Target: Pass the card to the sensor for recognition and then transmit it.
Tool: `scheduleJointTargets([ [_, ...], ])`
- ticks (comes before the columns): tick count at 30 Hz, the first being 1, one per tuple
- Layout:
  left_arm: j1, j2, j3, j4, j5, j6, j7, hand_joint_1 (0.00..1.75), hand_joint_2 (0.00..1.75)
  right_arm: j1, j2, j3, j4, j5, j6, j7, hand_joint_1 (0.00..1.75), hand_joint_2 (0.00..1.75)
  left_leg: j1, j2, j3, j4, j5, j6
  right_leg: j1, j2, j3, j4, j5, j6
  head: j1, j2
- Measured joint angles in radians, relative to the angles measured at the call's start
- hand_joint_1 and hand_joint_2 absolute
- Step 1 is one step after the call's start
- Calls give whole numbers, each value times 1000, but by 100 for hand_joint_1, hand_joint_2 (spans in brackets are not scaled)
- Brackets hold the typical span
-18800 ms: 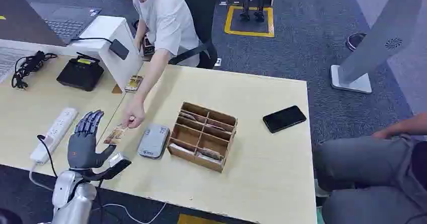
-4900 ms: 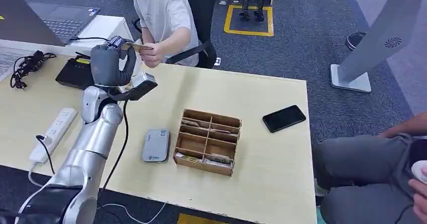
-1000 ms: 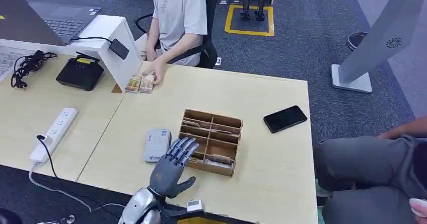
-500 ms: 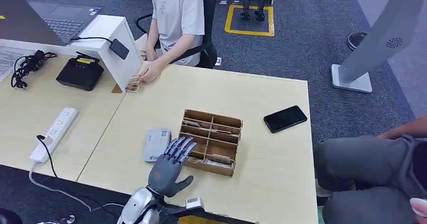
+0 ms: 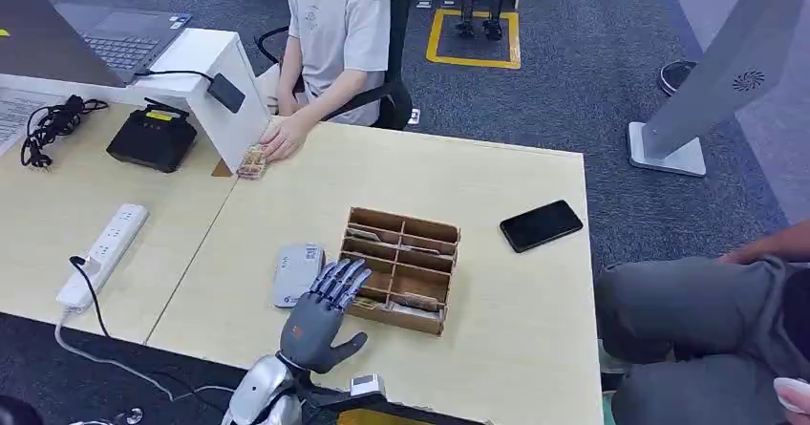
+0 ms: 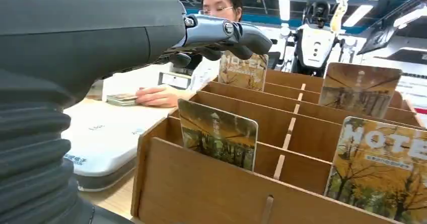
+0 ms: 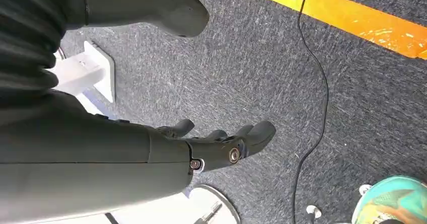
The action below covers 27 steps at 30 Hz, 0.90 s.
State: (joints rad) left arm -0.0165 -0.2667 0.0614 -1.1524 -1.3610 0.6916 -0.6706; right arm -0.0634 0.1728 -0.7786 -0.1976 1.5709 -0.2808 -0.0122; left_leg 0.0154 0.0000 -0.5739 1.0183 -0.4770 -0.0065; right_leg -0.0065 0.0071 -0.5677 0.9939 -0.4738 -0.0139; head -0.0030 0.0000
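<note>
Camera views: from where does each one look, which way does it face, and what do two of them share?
Head view: high on the body, facing forward and down at the pale wooden table; left hand shows, open, fingers over the brown wooden divided card box.
Left wrist view: behind the left hand, low beside the card box, facing across it toward a seated person.
Right wrist view: on the hanging arm, facing the grey carpet floor; right hand open.
Shared by head and left wrist views: card box, grey flat card sensor.

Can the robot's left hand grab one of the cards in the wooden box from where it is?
Probably yes. The left hand is open, its fingertips at the near edge of the wooden box. The cards stand upright above the dividers, with only the hand's fingers above them.
</note>
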Motion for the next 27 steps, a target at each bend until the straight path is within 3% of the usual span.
scheduleJointTargets([
  [5,-2,1,0,0,-34,0,34,0,175,0,0,0,0,0,1,0,0,175,0,0,0,0,0,0,0,0,0,0,0,0,0,0],
  [25,-6,1,28,0,-37,0,36,0,175,-1,0,0,0,0,1,-3,0,175,0,0,0,0,0,0,0,0,0,0,0,0,0,0],
  [26,-6,1,29,0,-35,0,37,65,175,-1,0,0,0,0,1,-3,0,175,0,0,0,0,0,0,0,0,0,0,0,0,0,0],
  [27,-6,2,30,0,-33,0,51,159,175,-1,1,0,0,0,1,-3,0,175,0,0,0,0,0,0,0,0,0,0,0,0,0,0],
])
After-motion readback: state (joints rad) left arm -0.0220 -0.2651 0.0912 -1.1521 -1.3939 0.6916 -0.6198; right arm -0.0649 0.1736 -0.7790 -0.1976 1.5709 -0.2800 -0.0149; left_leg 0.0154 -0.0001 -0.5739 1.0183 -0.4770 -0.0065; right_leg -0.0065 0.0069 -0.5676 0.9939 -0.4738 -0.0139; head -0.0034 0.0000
